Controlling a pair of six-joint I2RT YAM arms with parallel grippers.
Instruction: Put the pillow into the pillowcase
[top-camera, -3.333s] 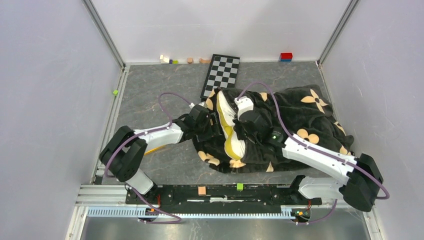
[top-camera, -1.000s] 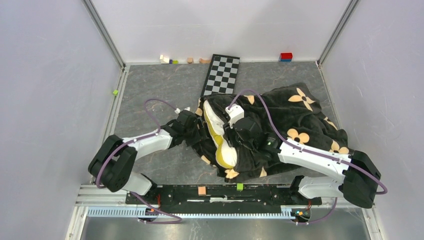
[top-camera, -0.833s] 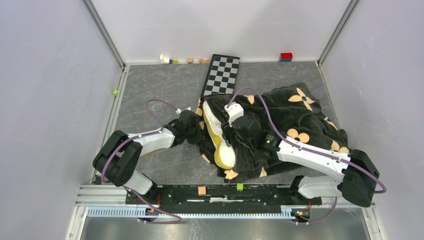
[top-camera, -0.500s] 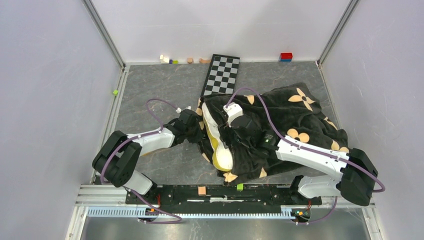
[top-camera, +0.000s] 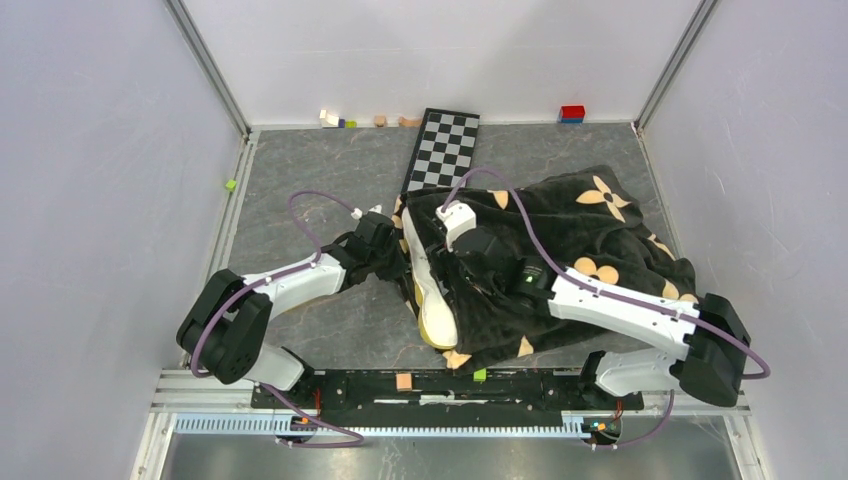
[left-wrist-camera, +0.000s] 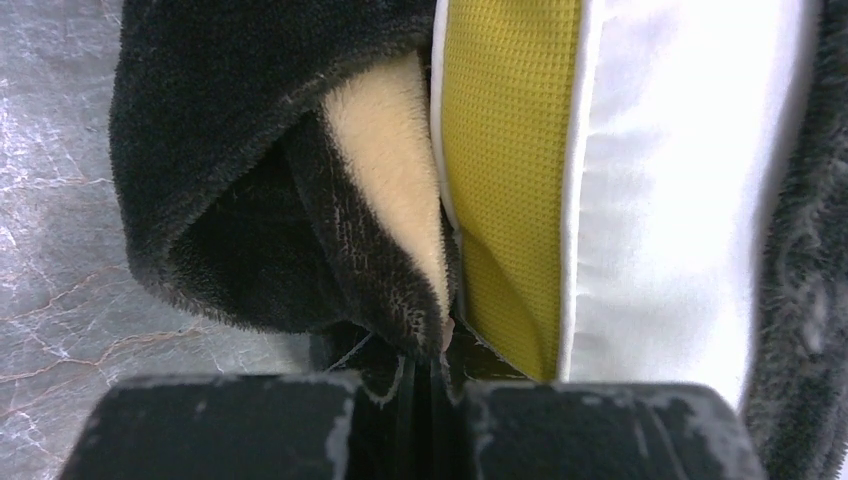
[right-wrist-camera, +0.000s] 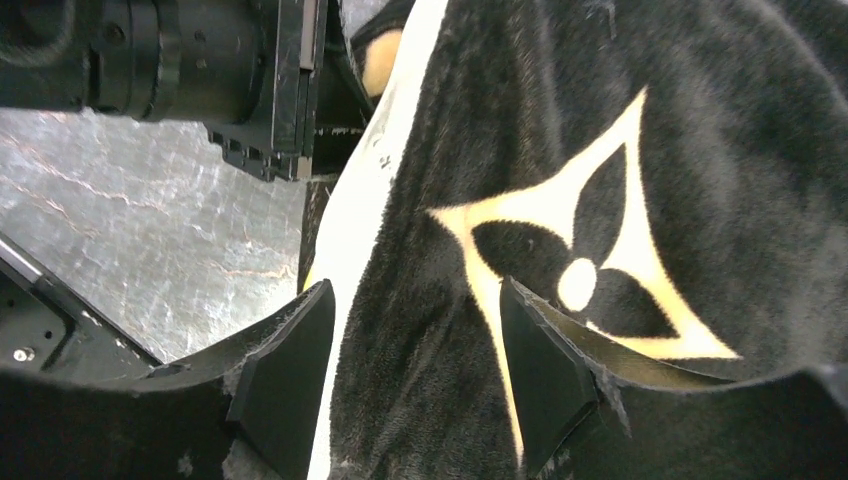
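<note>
The black plush pillowcase (top-camera: 600, 235) with tan flower motifs lies right of centre. The pillow (top-camera: 432, 300) shows only as a white and yellow strip at the case's left opening. In the left wrist view my left gripper (left-wrist-camera: 437, 365) is shut on the pillowcase (left-wrist-camera: 230, 150) hem, right beside the pillow's yellow band (left-wrist-camera: 510, 180). In the top view it sits at the case's left edge (top-camera: 393, 243). My right gripper (right-wrist-camera: 415, 285) rests on top of the pillowcase (right-wrist-camera: 620, 130), open, its fingers (right-wrist-camera: 285, 380) straddling a ridge of plush next to the pillow's white edge (right-wrist-camera: 375, 190).
A black-and-white checkered board (top-camera: 441, 148) lies just behind the pillowcase. Small blocks (top-camera: 340, 121) and a red block (top-camera: 572, 113) line the back wall. A green cube (top-camera: 230, 184) sits at the left edge. Orange (top-camera: 404, 381) and green (top-camera: 479, 375) blocks rest on the near rail.
My left gripper has shut on the pillowcase hem. The right gripper has opened and shifted left over the case. The case now covers more of the pillow, whose visible strip is narrower.
</note>
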